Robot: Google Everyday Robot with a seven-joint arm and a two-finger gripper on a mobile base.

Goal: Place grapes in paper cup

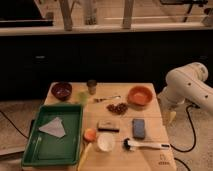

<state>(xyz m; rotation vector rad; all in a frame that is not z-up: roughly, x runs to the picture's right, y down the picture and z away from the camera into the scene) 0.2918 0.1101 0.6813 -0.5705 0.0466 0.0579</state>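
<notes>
Camera view gives us the grapes (117,107) lying on the wooden table (150,116), at 1 o'clock from the paper cup (105,142) and well apart from it. The orange bowl (140,95) sits at their 2 o'clock. Our gripper (170,116) hangs just beside the table's right edge, at 3 o'clock from the grapes. Whether it is released or clenched we cannot tell.

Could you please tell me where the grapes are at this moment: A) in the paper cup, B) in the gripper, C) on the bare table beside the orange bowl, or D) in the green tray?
C: the grapes lie on the table beside the orange bowl, while the gripper hangs outside the table's edge on that bowl's side.
</notes>
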